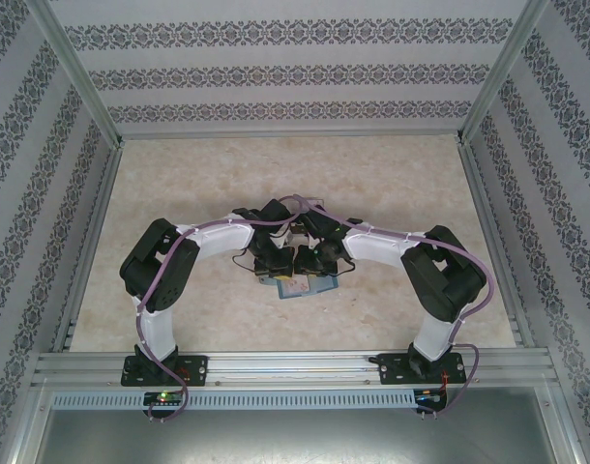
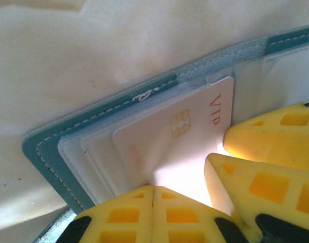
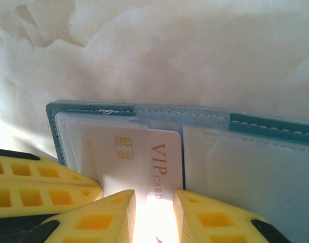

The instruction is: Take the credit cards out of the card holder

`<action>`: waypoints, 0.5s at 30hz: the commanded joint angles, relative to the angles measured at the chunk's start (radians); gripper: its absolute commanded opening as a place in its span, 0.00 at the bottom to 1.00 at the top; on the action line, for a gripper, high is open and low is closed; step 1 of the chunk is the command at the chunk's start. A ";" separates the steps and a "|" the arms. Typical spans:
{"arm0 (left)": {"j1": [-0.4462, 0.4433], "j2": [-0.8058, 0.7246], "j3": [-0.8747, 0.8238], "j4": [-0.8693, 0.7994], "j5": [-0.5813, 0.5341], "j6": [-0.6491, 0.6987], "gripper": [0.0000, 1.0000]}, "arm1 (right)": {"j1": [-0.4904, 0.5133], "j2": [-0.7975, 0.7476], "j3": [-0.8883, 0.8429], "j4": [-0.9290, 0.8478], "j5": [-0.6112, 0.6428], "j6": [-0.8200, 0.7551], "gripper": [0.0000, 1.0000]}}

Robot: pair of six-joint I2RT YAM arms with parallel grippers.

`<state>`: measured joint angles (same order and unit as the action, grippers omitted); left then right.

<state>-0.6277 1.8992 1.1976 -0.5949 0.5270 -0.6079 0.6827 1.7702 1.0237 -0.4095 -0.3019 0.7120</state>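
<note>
The teal card holder (image 1: 300, 286) lies open on the table, its clear inner pockets facing up (image 3: 245, 167). A white credit card (image 3: 139, 162) with a gold chip and red "VIP CARD" lettering sticks partway out of the left pocket (image 2: 180, 136). My left gripper (image 2: 153, 187) is shut, with its yellow fingertips resting on the card's near edge and nothing between them. My right gripper (image 3: 153, 202) stands open just beside it, one finger on each side of the card's lettered end. In the top view both grippers meet over the holder at mid-table.
The holder's teal stitched border (image 2: 48, 147) rests on the pale marbled tabletop (image 1: 276, 174). Aluminium rails and patterned walls enclose the table (image 1: 111, 174). The two grippers' yellow fingers (image 3: 43, 182) sit almost against each other.
</note>
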 commanded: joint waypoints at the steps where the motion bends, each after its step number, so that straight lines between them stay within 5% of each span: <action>1: -0.012 0.004 -0.001 -0.090 -0.058 0.023 0.04 | 0.001 0.017 0.019 -0.082 0.092 -0.032 0.28; 15: -0.020 0.036 0.021 -0.142 -0.098 0.048 0.03 | -0.014 0.007 -0.014 0.021 -0.029 -0.006 0.29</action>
<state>-0.6296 1.9015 1.2102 -0.6231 0.5095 -0.5995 0.6792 1.7699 1.0294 -0.4248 -0.2817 0.7010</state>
